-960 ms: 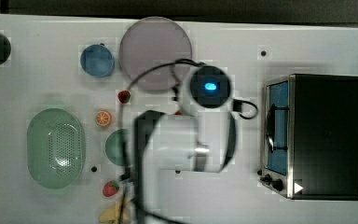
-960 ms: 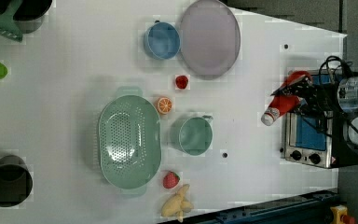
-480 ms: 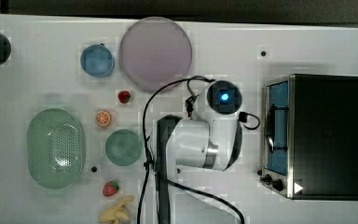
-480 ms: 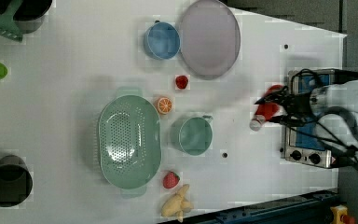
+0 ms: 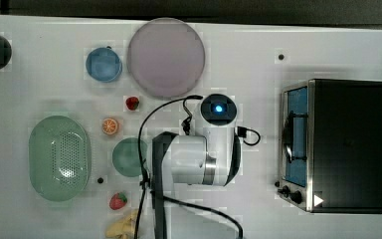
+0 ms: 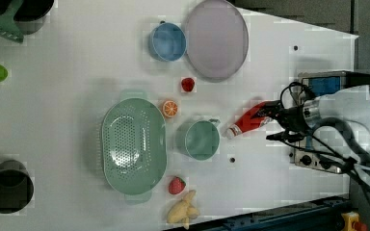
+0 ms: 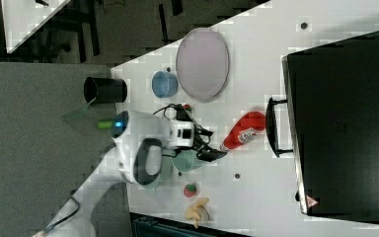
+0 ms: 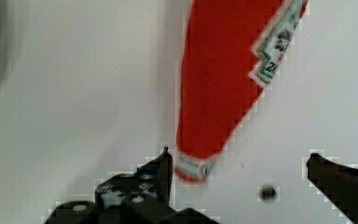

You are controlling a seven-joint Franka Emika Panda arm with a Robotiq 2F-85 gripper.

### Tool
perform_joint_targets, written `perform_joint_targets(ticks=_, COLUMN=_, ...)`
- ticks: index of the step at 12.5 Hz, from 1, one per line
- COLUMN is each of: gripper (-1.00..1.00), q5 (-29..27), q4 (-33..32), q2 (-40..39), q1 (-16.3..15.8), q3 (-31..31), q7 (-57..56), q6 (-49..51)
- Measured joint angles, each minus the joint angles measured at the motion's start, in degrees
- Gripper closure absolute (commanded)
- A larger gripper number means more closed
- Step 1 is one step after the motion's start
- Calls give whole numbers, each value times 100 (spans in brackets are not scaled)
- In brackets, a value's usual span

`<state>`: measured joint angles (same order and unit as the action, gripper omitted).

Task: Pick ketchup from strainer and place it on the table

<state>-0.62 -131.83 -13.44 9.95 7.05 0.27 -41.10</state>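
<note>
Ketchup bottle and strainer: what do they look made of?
The slim red ketchup squeeze bottle with white cap looks like smooth, slightly glossy plastic: uniform red body, printed label. The pale green oval perforated strainer looks like matte moulded plastic, with even colour, regular small holes and a thick rounded rim. Neither can be confirmed by look alone.

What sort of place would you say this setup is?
Probably a robot lab's mock kitchen: a white table carrying a toaster oven, a strainer, toy fruit, and ketchup beside the arm's open gripper.

Smooth matt white table [image 6: 77, 72]; perforated pale green plastic strainer [image 6: 134, 144]; glossy red plastic ketchup [image 8: 223, 79] — paper-like label; brushed-metal oven [image 5: 343, 144].
</note>
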Motion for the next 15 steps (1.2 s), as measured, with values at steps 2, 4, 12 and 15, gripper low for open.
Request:
perform_joint_targets(ticks=2, gripper=-100, q5=-7, q4=504, q2=399, q1=-13, q3=69, q7=7, q6=836)
perform_joint_targets(ticks=4, gripper=-100, q5=12, q4=1276, q2=779, q1=-15, q3=85, q7=6, q6=1239)
perform_joint_targets(ticks=12, gripper=-100, q5=-34, q4=3564, q2=1554, q1=-97, q3=351, q7=9, q6=3460)
perform_joint_targets(ticks=15, gripper=-100, q5=-31, q4=3587, q2=1492, q1=-138, q3=278, q7=13, q6=3600)
